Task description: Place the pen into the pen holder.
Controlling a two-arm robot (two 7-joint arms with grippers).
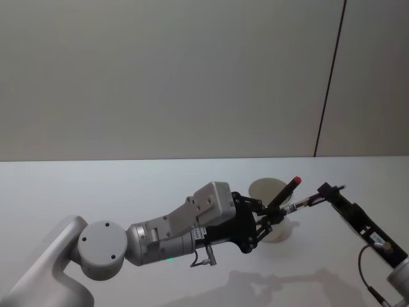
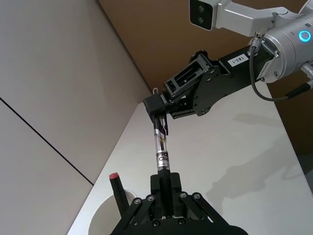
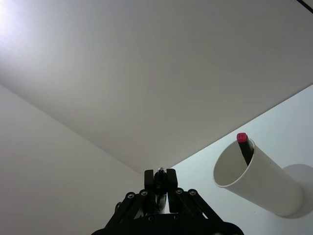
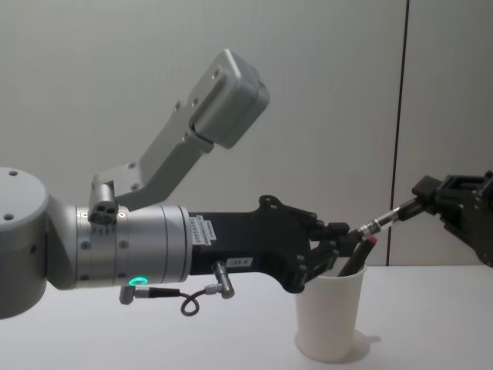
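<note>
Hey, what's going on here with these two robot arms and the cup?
Both arms hold one pen between them, above a white paper cup on the table. The left claw is shut on one end, the right claw on the other, so it looks like a handover in mid-air. A second pen with a red cap already leans inside the cup. The held pen is not yet in the cup.

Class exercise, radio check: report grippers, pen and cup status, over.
Left gripper and right gripper both shut on one pen, above white cup. Red-capped pen already stands in cup. Nothing in the way.
</note>
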